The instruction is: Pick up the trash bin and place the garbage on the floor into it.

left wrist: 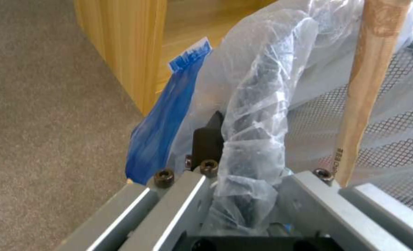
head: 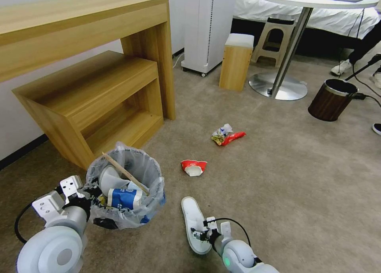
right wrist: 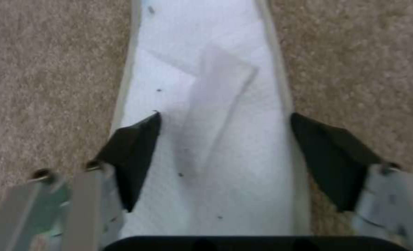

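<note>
Slipper (head: pixel 193 221) flat on floor (head: pixel 278 185), right end effector (right wrist: pixel 225 157) apart, straddling it. Close squarely across width. Left end effector (head: pixel 89 199) clamped on trash bin (head: pixel 131 173) rim.

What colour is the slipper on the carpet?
White; the slipper shows best in the right wrist view.

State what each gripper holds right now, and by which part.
Left gripper: shut on the bag-covered rim of the small round dark trash bin. Right gripper: holds nothing; its open jaws straddle the flat white slipper on the beige carpet.
</note>
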`<state>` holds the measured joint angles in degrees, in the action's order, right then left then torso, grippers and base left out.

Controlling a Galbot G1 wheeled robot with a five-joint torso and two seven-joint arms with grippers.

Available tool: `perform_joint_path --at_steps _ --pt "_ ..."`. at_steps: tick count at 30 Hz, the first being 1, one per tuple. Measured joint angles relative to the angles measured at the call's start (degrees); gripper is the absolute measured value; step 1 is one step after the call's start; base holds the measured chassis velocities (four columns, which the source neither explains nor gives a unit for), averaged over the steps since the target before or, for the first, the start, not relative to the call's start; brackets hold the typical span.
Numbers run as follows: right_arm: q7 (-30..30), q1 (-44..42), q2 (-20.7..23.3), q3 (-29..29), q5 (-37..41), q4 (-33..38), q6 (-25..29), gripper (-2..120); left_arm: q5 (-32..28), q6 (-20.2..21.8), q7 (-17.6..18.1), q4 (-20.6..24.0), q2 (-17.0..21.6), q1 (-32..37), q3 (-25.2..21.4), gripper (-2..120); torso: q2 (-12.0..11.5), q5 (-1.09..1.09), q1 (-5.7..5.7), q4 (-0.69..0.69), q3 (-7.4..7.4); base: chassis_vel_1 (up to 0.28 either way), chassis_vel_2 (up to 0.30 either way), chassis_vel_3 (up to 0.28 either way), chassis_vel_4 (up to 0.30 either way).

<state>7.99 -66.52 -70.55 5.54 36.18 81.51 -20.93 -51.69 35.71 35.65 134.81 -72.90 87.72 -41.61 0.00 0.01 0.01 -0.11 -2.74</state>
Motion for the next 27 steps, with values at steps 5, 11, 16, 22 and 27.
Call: perform_joint_path --at_steps 5,11,16,22,27 --pt "-0.16 -0.53 0.78 -0.61 -0.09 1.23 0.31 49 0.09 -0.09 -0.13 -0.15 -0.02 -0.02 0.09 1 0.00 0.00 0.00 0.00 0.00 0.000 0.000 0.000 0.000" --pt "-0.93 -0.91 1.07 -0.73 -1.02 1.61 1.17 30 0.24 -0.18 -0.19 -0.29 -0.06 -0.06 0.27 1 0.00 0.00 0.00 0.00 0.00 0.000 0.000 0.000 0.000" --pt "-2.20 -1.03 1.18 -0.78 -2.00 1.56 2.30 9 0.42 -0.21 -0.23 -0.30 -0.15 -0.04 0.47 1 0.00 -0.01 0.00 0.00 0.00 0.000 0.000 0.000 0.000" --pt "-3.11 -1.02 1.17 -0.90 -2.54 1.23 2.94 0 0.51 -0.22 -0.23 -0.28 -0.27 -0.03 0.72 1 0.00 -0.01 0.00 0.00 0.00 0.000 0.000 0.000 0.000" --pt "-3.57 -1.05 1.41 -1.08 -3.08 1.07 3.77 0 0.56 -0.23 -0.23 -0.18 -0.42 0.04 0.86 1 0.00 -0.01 0.00 0.00 0.00 0.000 0.000 0.000 0.000"
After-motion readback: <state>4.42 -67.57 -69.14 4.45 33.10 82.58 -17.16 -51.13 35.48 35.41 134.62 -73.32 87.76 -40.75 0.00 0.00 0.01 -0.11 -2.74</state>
